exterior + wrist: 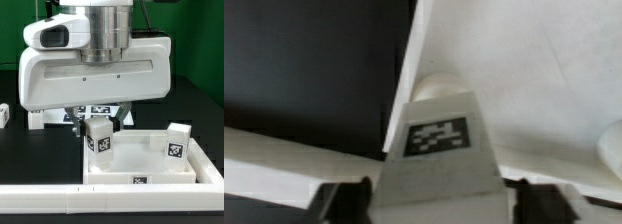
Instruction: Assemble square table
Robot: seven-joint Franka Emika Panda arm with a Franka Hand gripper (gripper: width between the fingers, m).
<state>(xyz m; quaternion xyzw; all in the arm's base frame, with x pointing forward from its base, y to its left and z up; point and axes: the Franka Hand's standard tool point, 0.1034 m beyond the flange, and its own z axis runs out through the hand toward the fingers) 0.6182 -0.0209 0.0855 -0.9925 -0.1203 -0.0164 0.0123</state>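
Note:
The square table slab [150, 160] is white with a raised rim and lies at the exterior view's right. One white tagged leg [177, 142] stands upright at its near right corner. My gripper [98, 125] hangs below the big white wrist housing over the slab's left corner and is shut on another white tagged leg [98, 137]. In the wrist view that leg [441, 150] fills the space between the dark fingers [349, 200], its tip pointing at the slab's rim [429, 60].
The long white bar fence [60, 203] runs along the front. The marker board [95, 112] lies behind the gripper, mostly hidden. A small white part [4, 115] sits at the exterior view's far left edge. Black table surface [295, 60] lies beside the slab.

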